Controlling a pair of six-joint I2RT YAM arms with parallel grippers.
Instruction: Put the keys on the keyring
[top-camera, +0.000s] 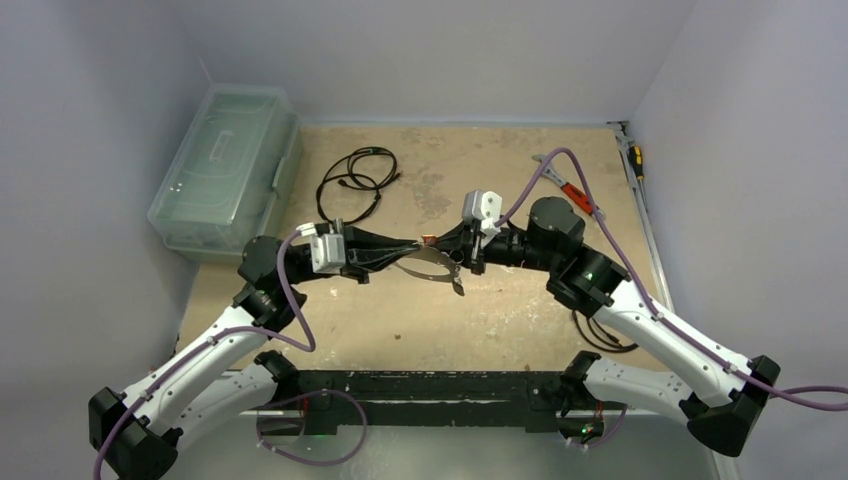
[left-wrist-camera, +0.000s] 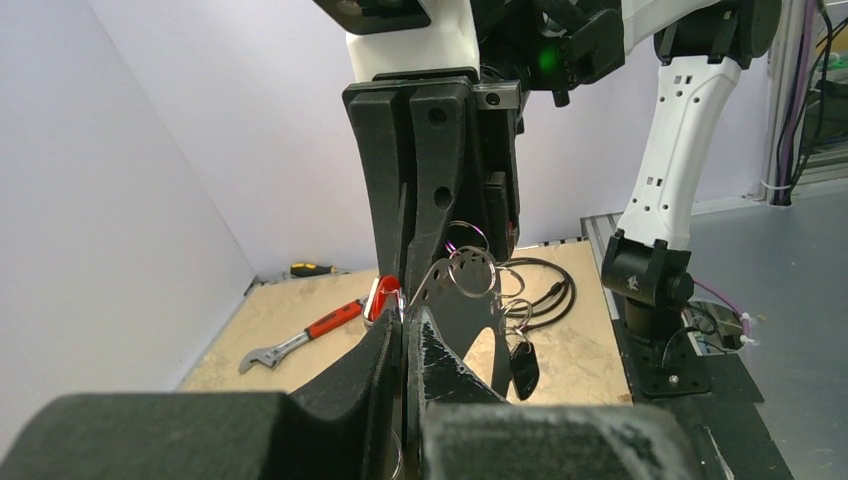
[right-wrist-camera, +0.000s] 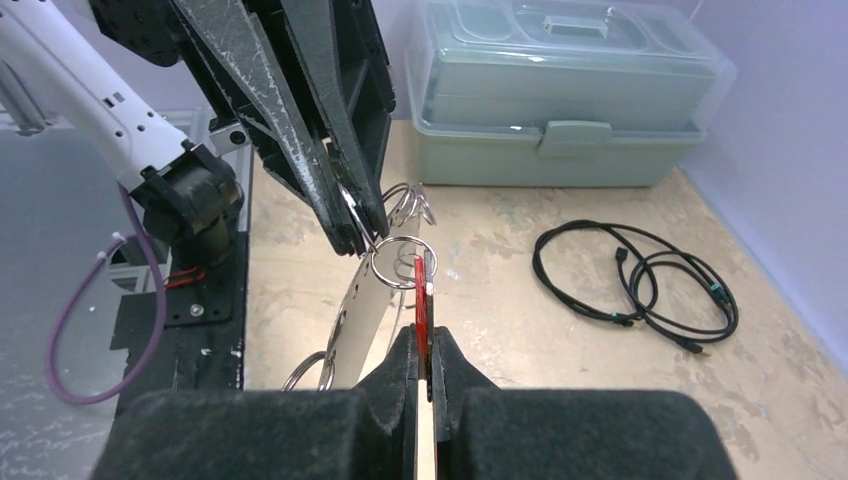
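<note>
Plywood table (top-camera: 500, 315); keyring (left-wrist-camera: 437, 278) partly behind left claw (left-wrist-camera: 404, 312)

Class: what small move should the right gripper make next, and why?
Probably ease the right gripper a little toward the left gripper: it pinches the red tag right at the keyring that the left gripper holds, apparently already threaded.

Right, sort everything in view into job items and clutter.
For the job:
keyring, pinched by the left end effector
red-tagged key, gripped by the right end effector
dark-headed key, dangling

Lying about:
red-handled wrench
black cable
green plastic toolbox
screwdriver
</note>
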